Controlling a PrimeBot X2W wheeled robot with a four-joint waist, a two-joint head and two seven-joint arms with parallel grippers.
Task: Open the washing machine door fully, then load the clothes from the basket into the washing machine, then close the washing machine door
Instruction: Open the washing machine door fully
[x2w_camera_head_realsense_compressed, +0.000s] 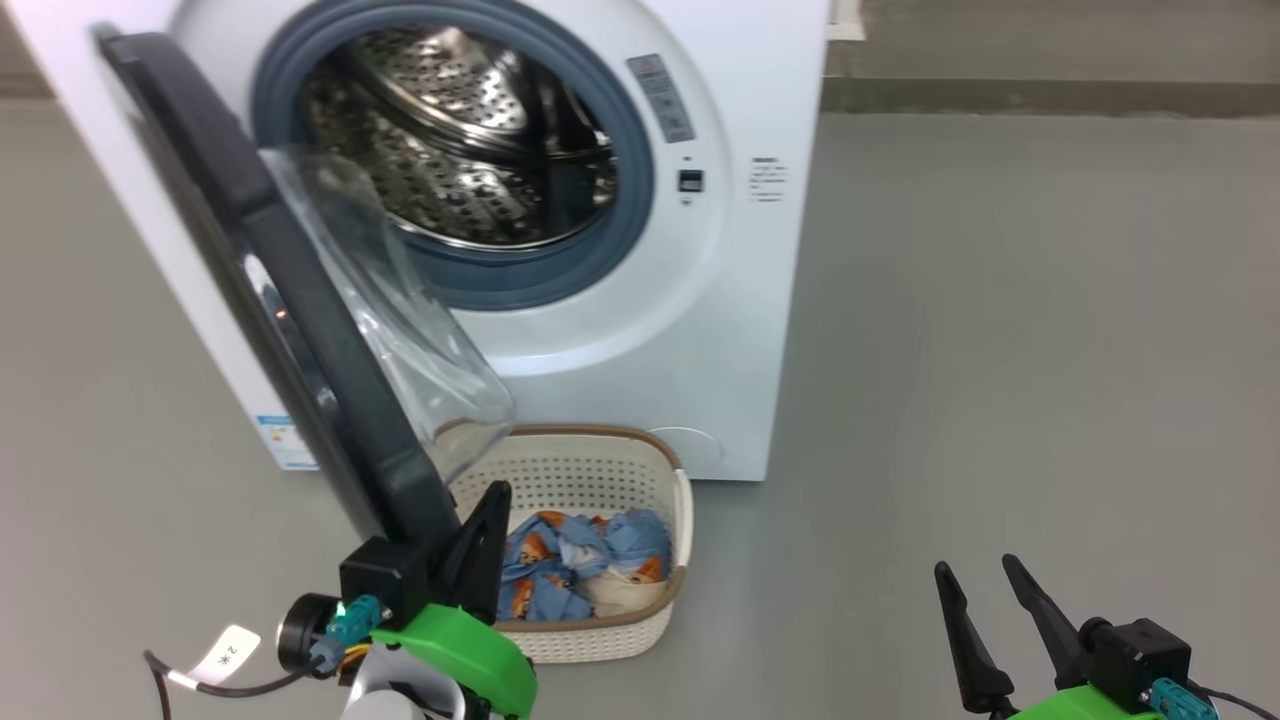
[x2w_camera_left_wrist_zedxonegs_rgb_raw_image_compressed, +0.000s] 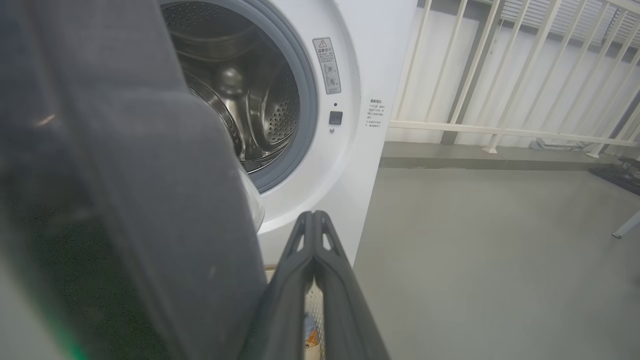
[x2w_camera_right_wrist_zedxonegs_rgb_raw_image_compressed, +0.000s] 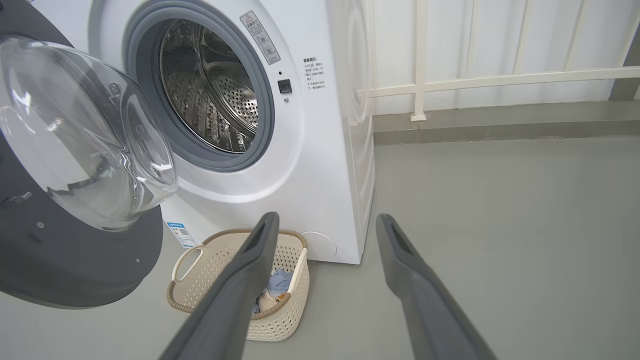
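Note:
The white washing machine (x2w_camera_head_realsense_compressed: 620, 330) stands with its steel drum (x2w_camera_head_realsense_compressed: 450, 150) exposed. The washing machine door (x2w_camera_head_realsense_compressed: 300, 330) swings out toward me, seen nearly edge-on, its clear glass bowl (x2w_camera_right_wrist_zedxonegs_rgb_raw_image_compressed: 85, 135) bulging to the right. My left gripper (x2w_camera_head_realsense_compressed: 492, 495) is shut with nothing in it, right beside the inner side of the door's lower rim; whether it touches I cannot tell. In the left wrist view the left gripper (x2w_camera_left_wrist_zedxonegs_rgb_raw_image_compressed: 314, 216) points past the door (x2w_camera_left_wrist_zedxonegs_rgb_raw_image_compressed: 125, 175). The basket (x2w_camera_head_realsense_compressed: 668, 470) sits on the floor before the machine, holding the clothes (x2w_camera_head_realsense_compressed: 580, 570). My right gripper (x2w_camera_head_realsense_compressed: 975, 568) is open and empty, low at the right, apart from the basket (x2w_camera_right_wrist_zedxonegs_rgb_raw_image_compressed: 210, 260).
Grey floor (x2w_camera_head_realsense_compressed: 1000, 350) spreads wide to the right of the machine. A white railing (x2w_camera_right_wrist_zedxonegs_rgb_raw_image_compressed: 500, 80) above a low kerb runs along the back wall. A cable with a white tag (x2w_camera_head_realsense_compressed: 228, 655) hangs by my left wrist.

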